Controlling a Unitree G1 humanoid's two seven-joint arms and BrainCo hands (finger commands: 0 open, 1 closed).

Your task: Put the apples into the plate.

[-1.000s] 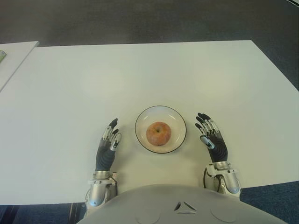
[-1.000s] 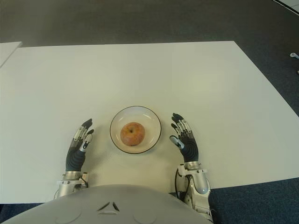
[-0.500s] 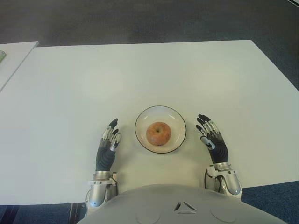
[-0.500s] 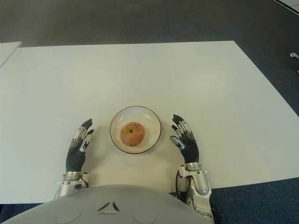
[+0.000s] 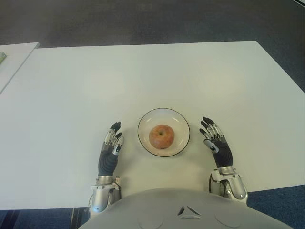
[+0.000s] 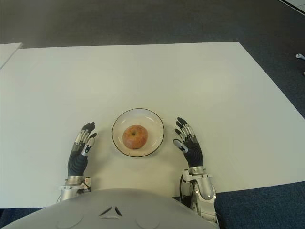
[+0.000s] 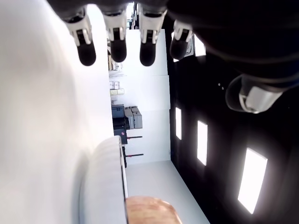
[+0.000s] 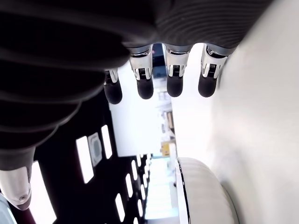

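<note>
One round red-yellow apple (image 5: 161, 136) sits at the centre of the shallow white plate with a dark rim (image 5: 179, 120), i.e. already where the task wants it; no other apple in view, so the job looks done. The plate is near the front edge of the white bench (image 5: 143, 76), about mid-width, prob. so both arms can reach it.

Left hand (image 5: 109, 150) shows just beside the plate on its left, right hand (image 5: 217, 144) just beside it on the right. Both have fingers straight and slightly spread, holding nothing, w/ a gap to the rim on each side. The wrist views back this up: extended fingertips (image 7: 115, 51), nothing between them.

Room: wide bare surface toward the back edge and both side edges. Front edge is close behind the wrists, so little slack there. A second white surface (image 5: 12, 57) lies off the back-left corner.
</note>
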